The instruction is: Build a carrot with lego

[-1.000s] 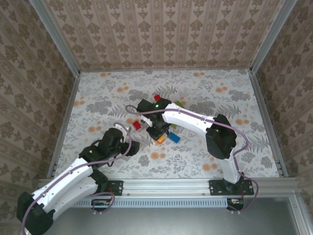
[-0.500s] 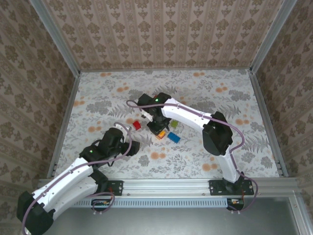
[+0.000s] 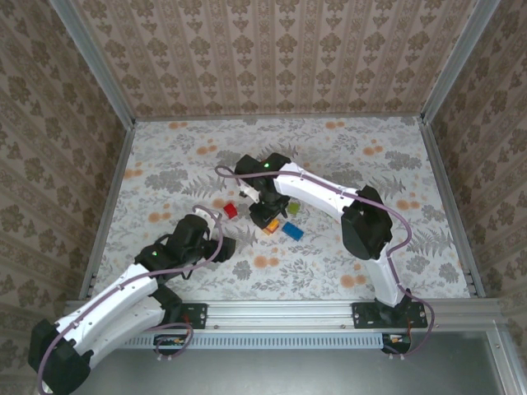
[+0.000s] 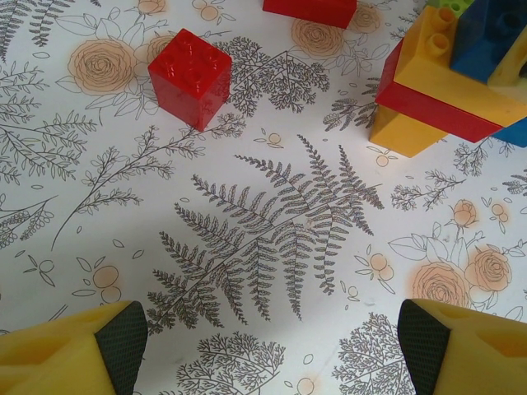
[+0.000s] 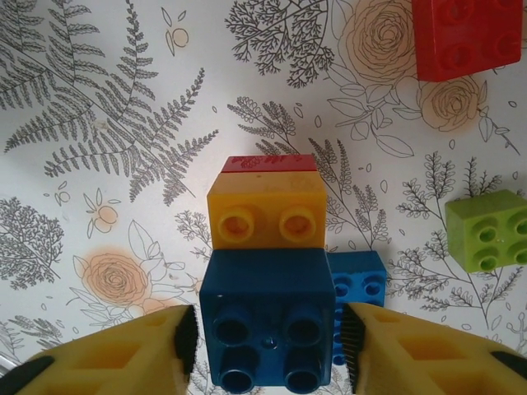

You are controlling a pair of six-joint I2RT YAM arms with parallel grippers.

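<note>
— Where does the top camera sit?
— High and behind the arm bases point(image 3: 191, 313). It looks down and forward over the whole table point(image 3: 165, 148) from far off.
— And the wrist cameras?
— Both are close to the table. The left one shows the left fingers point(image 4: 66, 354) in its bottom corners and views the brick stack point(image 4: 436, 90) obliquely. The right one looks straight down on the brick stack point(image 5: 268, 218), between the right fingers point(image 5: 123, 354). The top view shares that brick stack point(image 3: 269, 225).
</note>
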